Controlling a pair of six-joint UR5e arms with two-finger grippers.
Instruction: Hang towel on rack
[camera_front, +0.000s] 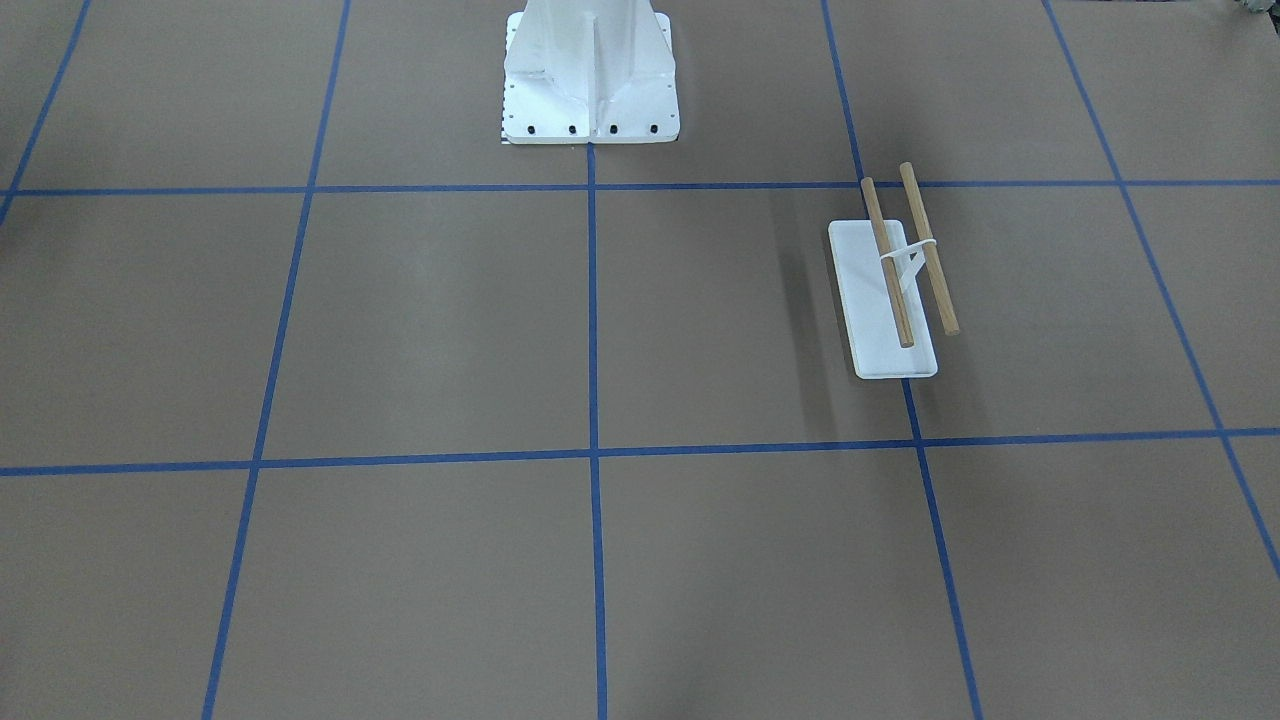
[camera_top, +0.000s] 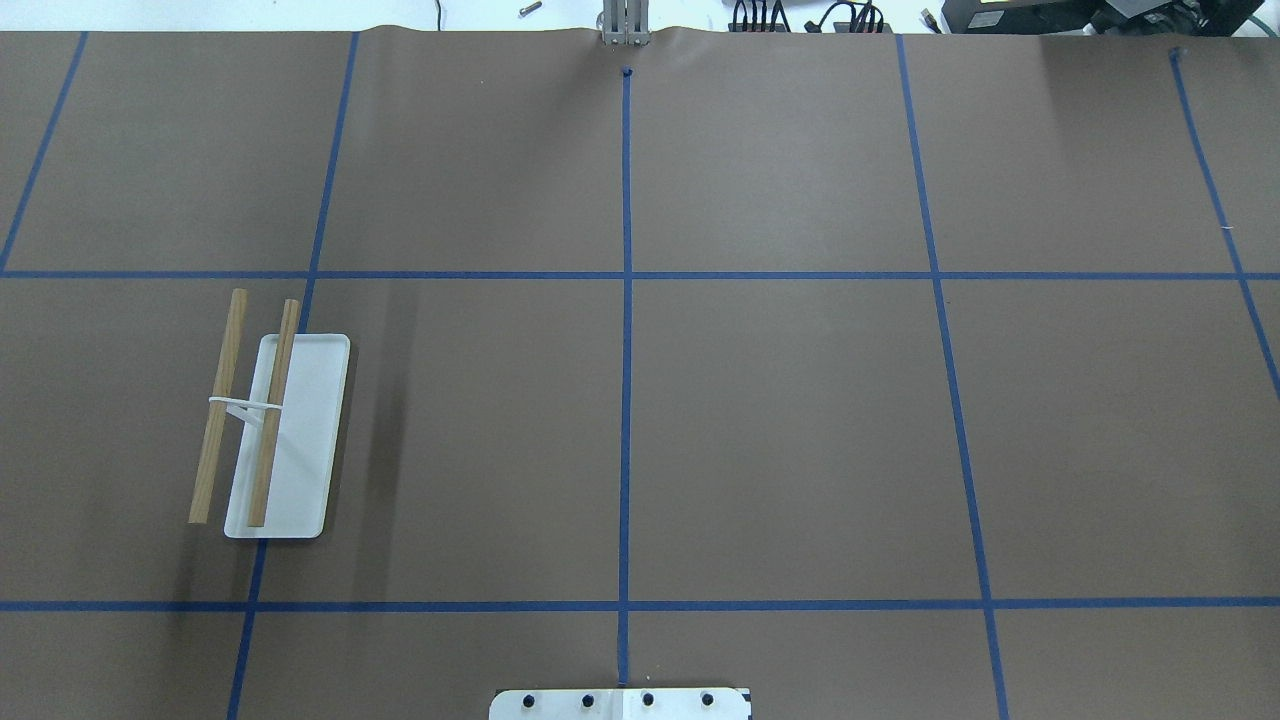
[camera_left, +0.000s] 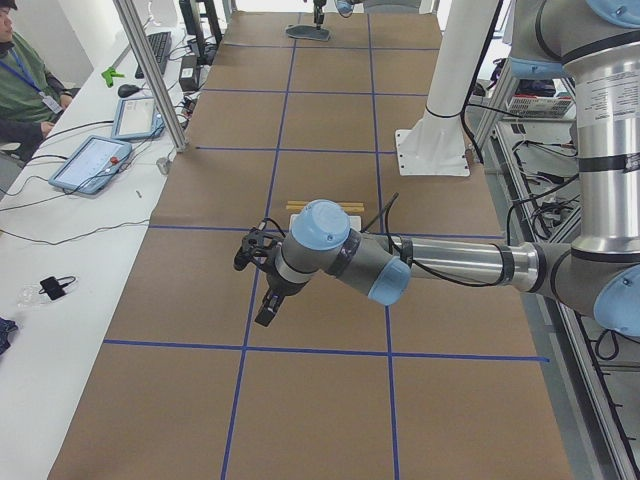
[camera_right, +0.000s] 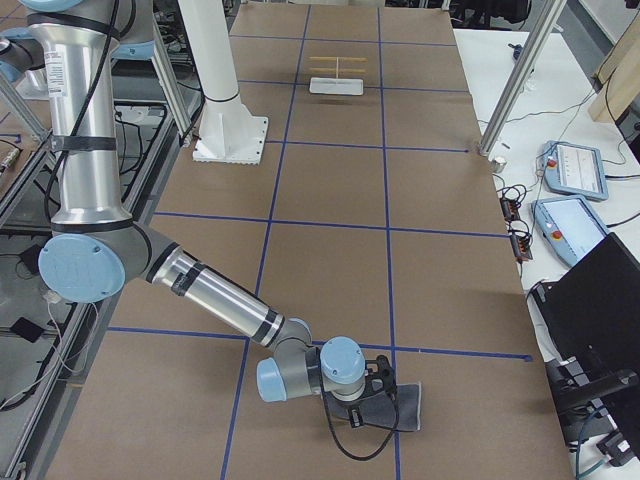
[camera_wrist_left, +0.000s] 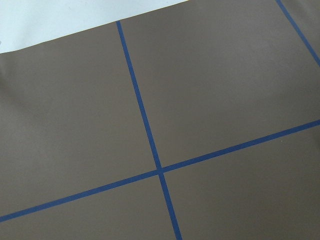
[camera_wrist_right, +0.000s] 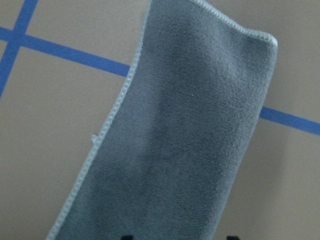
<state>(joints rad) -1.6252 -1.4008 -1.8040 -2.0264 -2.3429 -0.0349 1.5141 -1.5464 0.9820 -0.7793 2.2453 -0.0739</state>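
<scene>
The rack (camera_front: 897, 290) stands on the brown table with its white base and two wooden dowels bare; it also shows in the overhead view (camera_top: 272, 430). The dark grey towel (camera_right: 392, 408) lies flat on the table at the far right end, outside both central views. My right gripper (camera_right: 383, 388) is low over the towel. In the right wrist view the towel (camera_wrist_right: 185, 140) covers about half the frame, and two dark fingertips (camera_wrist_right: 126, 237) stand wide apart at the bottom edge. My left gripper (camera_left: 267, 312) hangs over bare table near the rack; I cannot tell whether it is open or shut.
The large white bolted pedestal (camera_front: 590, 90) stands at the robot's side of the table. Blue tape lines (camera_top: 626, 350) grid the brown surface. Tablets and cables (camera_right: 570, 170) lie on the white side bench. An operator (camera_left: 20, 80) sits at the far side.
</scene>
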